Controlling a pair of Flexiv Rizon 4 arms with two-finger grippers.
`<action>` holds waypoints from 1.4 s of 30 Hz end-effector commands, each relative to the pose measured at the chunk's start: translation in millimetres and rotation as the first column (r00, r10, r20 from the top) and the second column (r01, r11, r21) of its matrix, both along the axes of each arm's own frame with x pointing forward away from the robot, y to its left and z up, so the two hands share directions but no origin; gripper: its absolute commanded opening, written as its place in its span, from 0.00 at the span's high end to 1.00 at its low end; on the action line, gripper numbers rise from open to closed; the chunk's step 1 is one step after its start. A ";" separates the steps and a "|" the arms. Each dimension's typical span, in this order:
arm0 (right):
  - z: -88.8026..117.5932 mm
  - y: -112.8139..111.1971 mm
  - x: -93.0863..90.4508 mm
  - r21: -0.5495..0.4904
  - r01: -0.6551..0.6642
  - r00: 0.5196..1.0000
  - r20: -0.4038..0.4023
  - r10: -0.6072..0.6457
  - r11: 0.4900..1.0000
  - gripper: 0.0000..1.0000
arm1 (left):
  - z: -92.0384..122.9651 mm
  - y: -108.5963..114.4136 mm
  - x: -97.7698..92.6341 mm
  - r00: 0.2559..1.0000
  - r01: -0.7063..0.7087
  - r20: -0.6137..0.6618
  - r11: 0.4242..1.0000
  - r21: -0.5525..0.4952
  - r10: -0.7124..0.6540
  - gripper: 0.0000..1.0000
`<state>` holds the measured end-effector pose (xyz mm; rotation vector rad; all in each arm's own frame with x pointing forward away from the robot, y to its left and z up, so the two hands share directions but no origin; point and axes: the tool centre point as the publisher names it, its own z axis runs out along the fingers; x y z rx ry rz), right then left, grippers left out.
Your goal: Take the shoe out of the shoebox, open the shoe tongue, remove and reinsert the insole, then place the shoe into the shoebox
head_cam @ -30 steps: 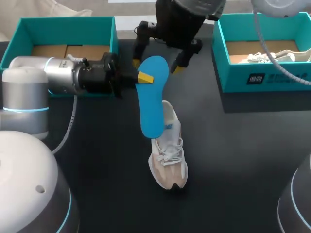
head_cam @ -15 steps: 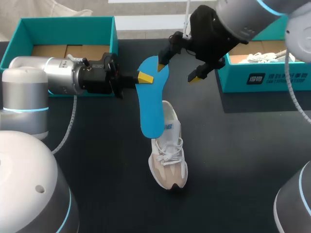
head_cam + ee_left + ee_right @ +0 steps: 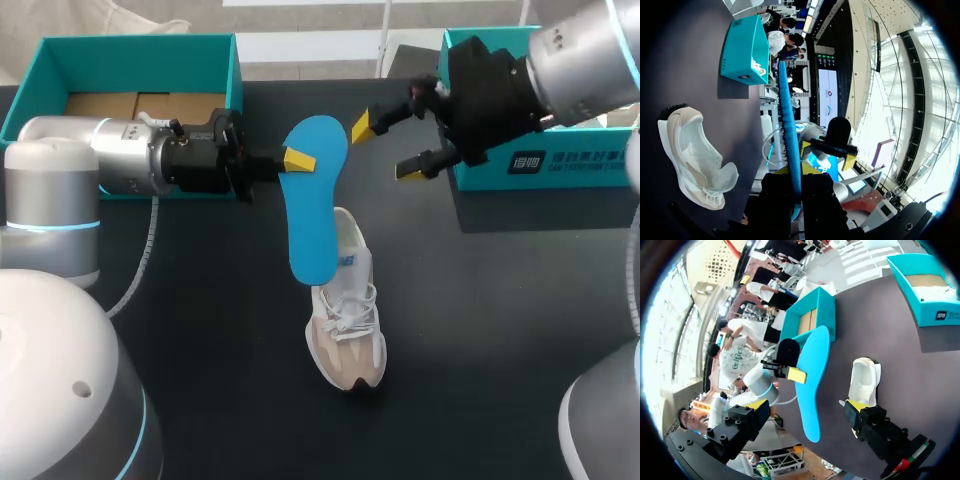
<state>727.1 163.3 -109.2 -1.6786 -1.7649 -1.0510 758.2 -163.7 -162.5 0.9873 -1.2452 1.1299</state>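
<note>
The blue insole [image 3: 315, 200] hangs upright over the heel of the white and beige shoe [image 3: 348, 320], which stands on the dark table. My left gripper [image 3: 298, 160] is shut on the insole's upper part from the left. In the left wrist view the insole [image 3: 788, 135] shows edge-on between my fingers, with the shoe [image 3: 695, 155] to the left of it. My right gripper [image 3: 388, 150] hovers open to the right of the insole's top, apart from it. In the right wrist view, ahead of the open right gripper [image 3: 805, 407], are the insole [image 3: 812, 375] and the shoe [image 3: 865, 380].
An open teal shoebox [image 3: 140, 60] stands at the back left behind my left arm. A second teal shoebox [image 3: 550, 165] stands at the back right, partly hidden by my right arm. Bare dark table surrounds the shoe.
My right arm has swung from behind the insole's top out to the right, its gripper staying open. The left arm, the insole and the shoe have kept still.
</note>
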 end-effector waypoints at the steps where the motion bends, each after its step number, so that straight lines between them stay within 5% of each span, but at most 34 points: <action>1: -5.5 -1.3 -1.2 0.413 -0.086 0.996 0.042 0.076 0.907 0.00 | -0.3 -0.2 -0.2 1.000 0.000 0.001 1.000 0.001 0.000 1.00; 19: -36.0 -14.2 14.0 0.522 -0.192 0.979 0.037 0.203 0.831 0.00 | -0.3 -0.2 -0.2 1.000 0.000 0.001 1.000 0.001 0.000 1.00; 42: -50.6 -17.5 16.6 0.532 -0.175 0.980 0.012 0.199 0.828 0.00 | -3.7 0.7 1.9 0.998 0.018 0.057 1.000 0.004 -0.018 1.00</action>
